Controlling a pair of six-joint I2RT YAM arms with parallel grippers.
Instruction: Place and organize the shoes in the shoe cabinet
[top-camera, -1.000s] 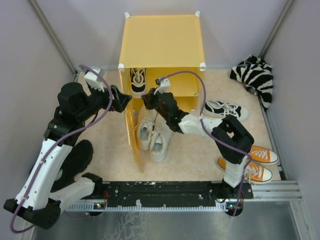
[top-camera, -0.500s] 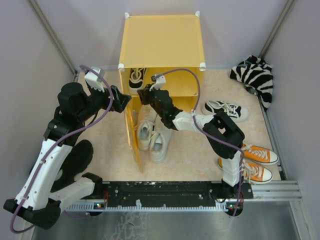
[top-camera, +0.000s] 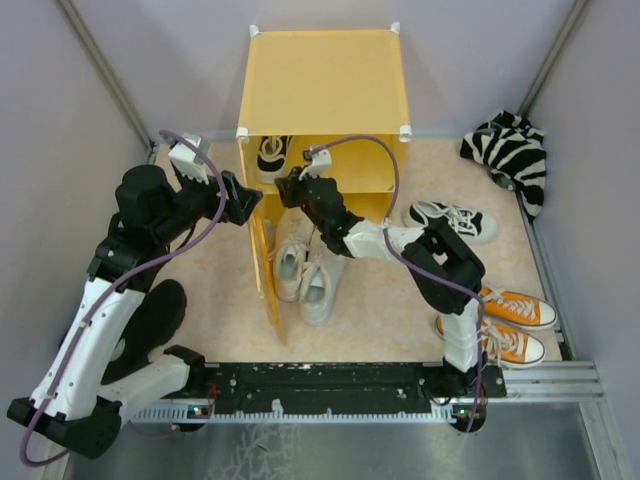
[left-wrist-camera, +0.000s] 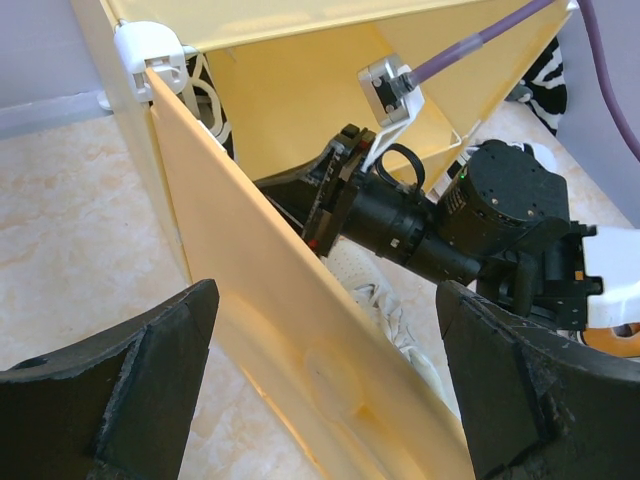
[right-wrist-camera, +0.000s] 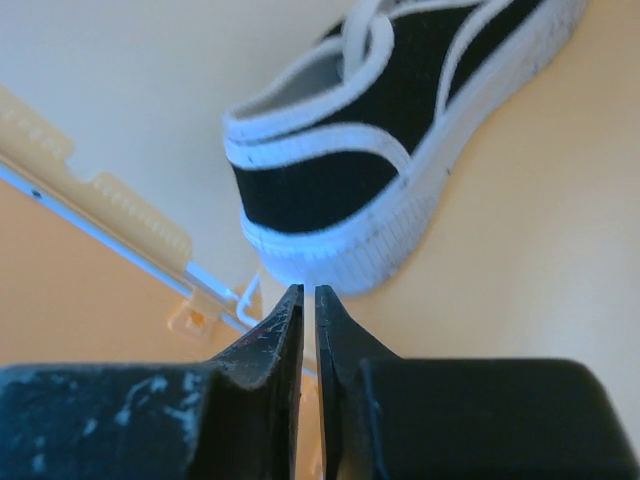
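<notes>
The overhead view is showing the shoe cabinet (top-camera: 322, 85) standing at the far side of the desk (top-camera: 390, 310), its door (top-camera: 268, 285) swung open toward the arms. The right hand (top-camera: 286, 188) is reaching into the upper compartment, where one black shoe (top-camera: 271, 152) is sitting on the shelf (top-camera: 365, 180) at the left side.

From above that hand is too small to read. The right wrist camera is making it plain: the two fingers are lying together with only a sliver between them, gripping nothing. Their tips are sitting right at the shoe's white heel, though I cannot tell whether they are touching it. The toe is pointing away, deeper into the cabinet.

From above, the left hand (top-camera: 250, 205) is hovering at the door's upper edge. Its own camera is showing the fingers (left-wrist-camera: 130, 390) spread wide apart, with the door's edge running between them. That camera is also showing a round raised shape on the door panel, which the overhead view is missing.

The overhead view is taking in the other shoes:
- The off-white pair (top-camera: 305, 268) is lying on the desk just in front of the cabinet, beside the door.
- The other black shoe (top-camera: 450, 220) is lying to the cabinet's right.
- The orange pair (top-camera: 512, 328) is lying near the right arm's base.

It is also showing a striped bundle (top-camera: 510, 155) in the far right corner.
</notes>
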